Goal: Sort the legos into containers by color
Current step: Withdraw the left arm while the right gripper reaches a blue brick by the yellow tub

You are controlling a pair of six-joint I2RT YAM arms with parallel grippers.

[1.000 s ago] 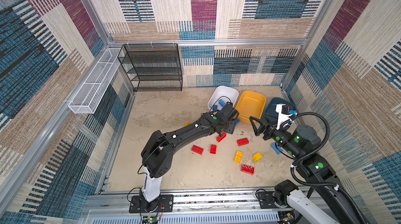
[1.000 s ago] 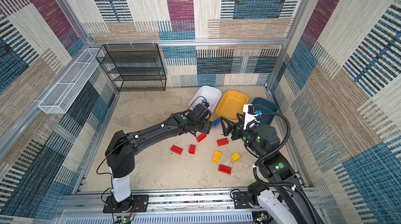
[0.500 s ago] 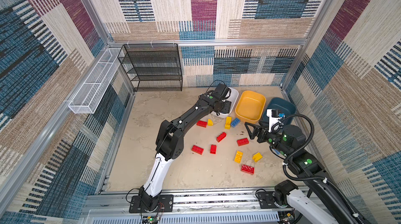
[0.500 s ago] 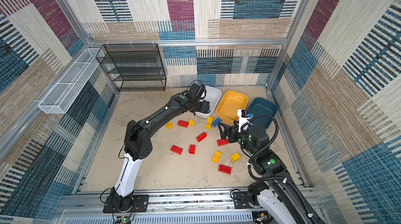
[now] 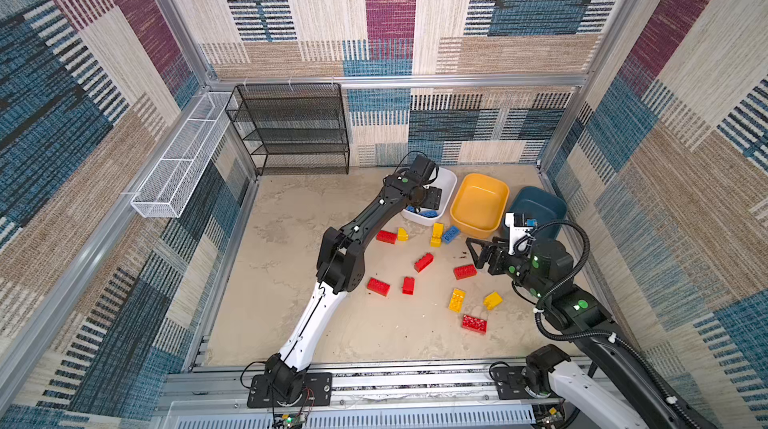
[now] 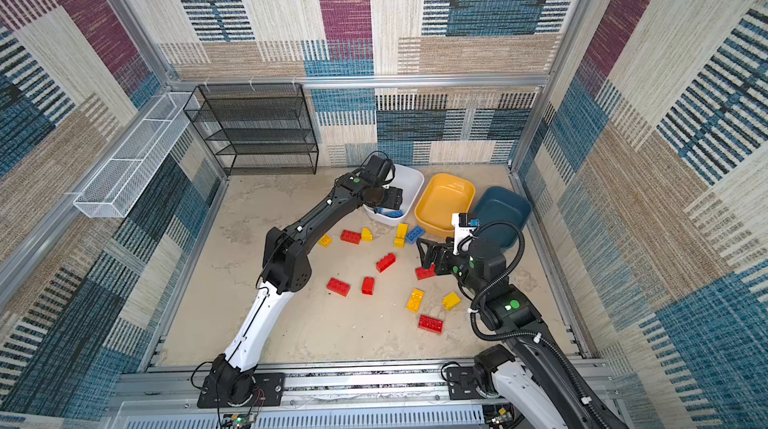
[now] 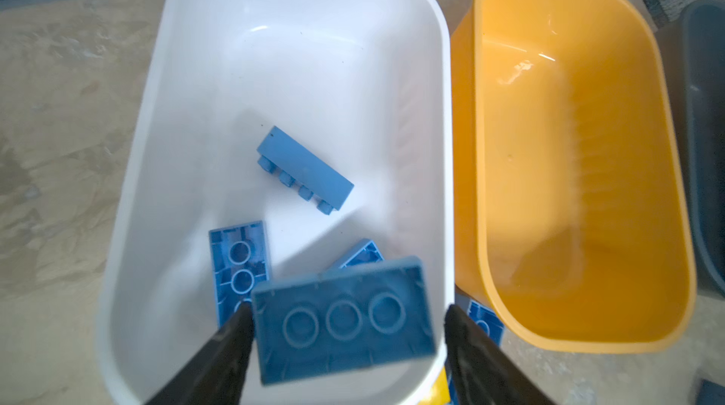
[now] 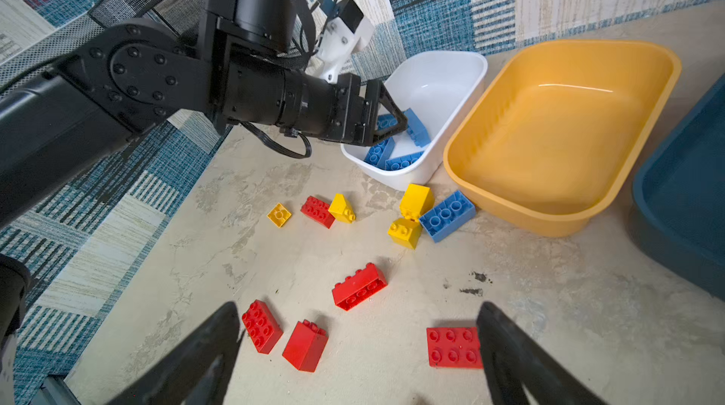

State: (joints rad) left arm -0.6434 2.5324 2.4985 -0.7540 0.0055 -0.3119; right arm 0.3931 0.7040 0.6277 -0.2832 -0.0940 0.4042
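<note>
Sorting looks about a quarter done, by my reckoning. In both top views the white rounded-rectangular plastic tub [image 5: 451,182] stands at 1 o'clock on the sandy floor. The left gripper [image 7: 347,309] hangs over it. Its jaws are spread a little wider than the blue studded plastic brick [image 7: 341,322] between them, with a gap on one side, so the brick seems to be dropping free. Three more blue bricks [image 7: 304,169] already lie inside. The yellow-orange plastic tub [image 5: 498,198], at 3 o'clock from the white one, is empty, and nothing shows in the dark teal plastic tub [image 5: 544,206] beyond, though it is partly hidden. Two loose blue bricks [image 8: 447,214], six red bricks [image 5: 378,286] and about six yellow bricks [image 5: 456,299] remain on the floor. The right gripper [image 8: 357,307] hovers at 3 o'clock of the scatter, spread wide and empty, with a red six-stud brick [image 8: 451,346] beside one finger.
</note>
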